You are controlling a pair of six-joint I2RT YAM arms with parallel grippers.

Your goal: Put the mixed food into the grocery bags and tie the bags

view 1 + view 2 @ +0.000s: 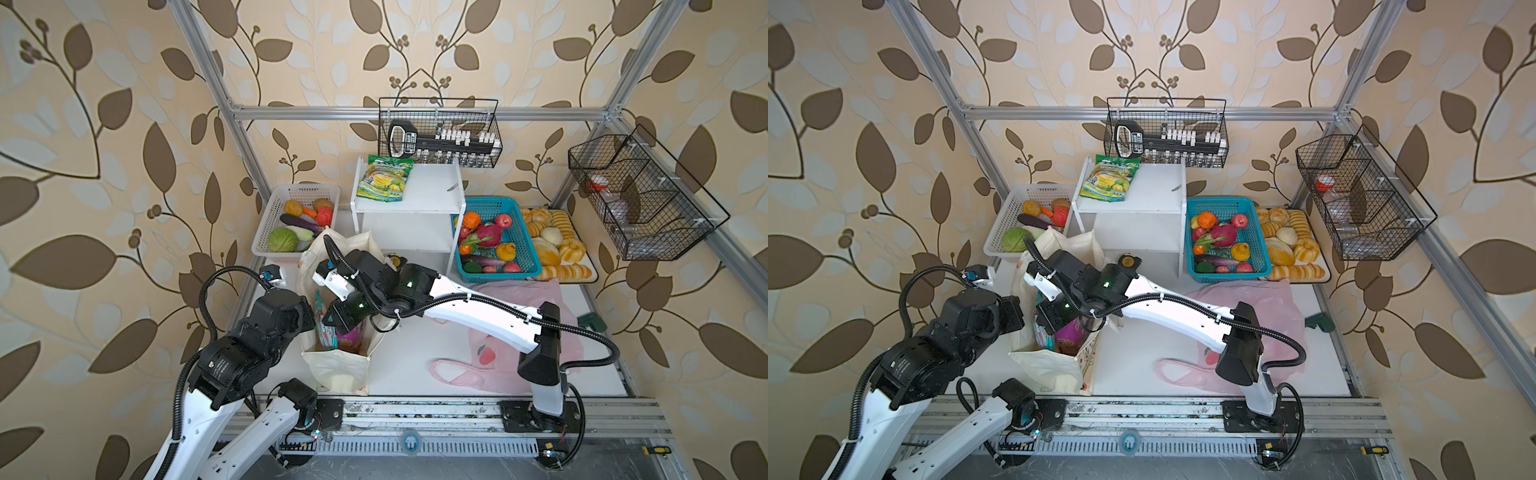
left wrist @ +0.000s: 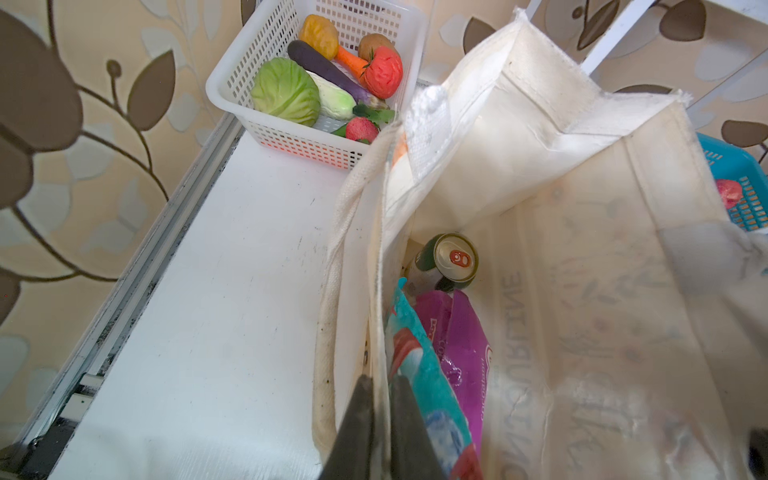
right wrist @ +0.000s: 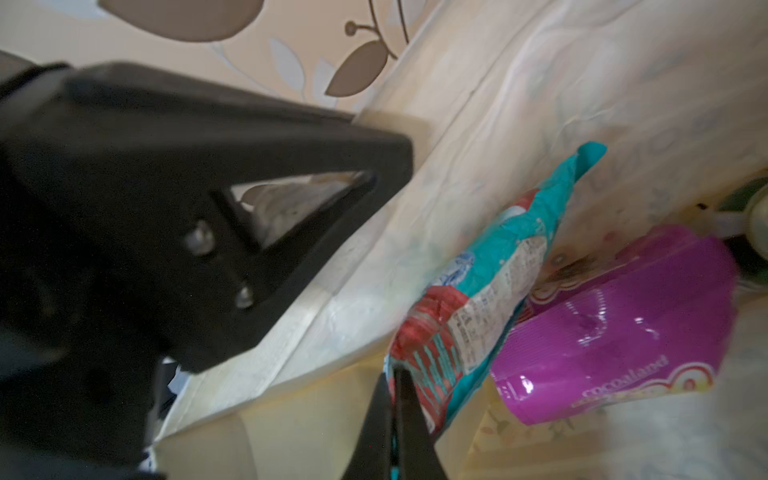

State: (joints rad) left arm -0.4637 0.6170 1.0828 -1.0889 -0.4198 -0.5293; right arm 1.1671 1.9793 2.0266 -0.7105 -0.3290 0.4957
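The main risk lies inside the canvas tote (image 1: 336, 365), which stands near the left edge of the surface (image 1: 415, 353). The right claw (image 3: 392, 374) is closed on the upper end of the teal-and-red packet (image 3: 478, 299), at the mouth of the tote. If it lifts without letting go, the packet comes back out. The left claw (image 2: 380, 380) is pinched shut on the tote's side wall. A hard pull there could tip the tall bag or fold its mouth shut over the right arm, which reaches across it.

The pink plastic bag (image 1: 498, 365) lies flat and unopened on the right half of the surface. Its thin film will likely slip or bunch when it is opened, and round fruit could roll off.

- Bags: two.
- In the tote: two packets, the teal-and-red one and the purple packet (image 3: 615, 349), plus one green can (image 2: 446, 264) standing at the bottom.
- In the blue basket (image 1: 536, 257) at the back right: one dragon fruit (image 1: 488, 235), one yellow fruit (image 1: 506, 251), about two orange fruits (image 1: 471, 220) and about three red fruits (image 1: 503, 221). The small ones overlap, so these counts are unsure.
- On the white shelf (image 1: 432, 195): one green-and-yellow packet (image 1: 388, 178).
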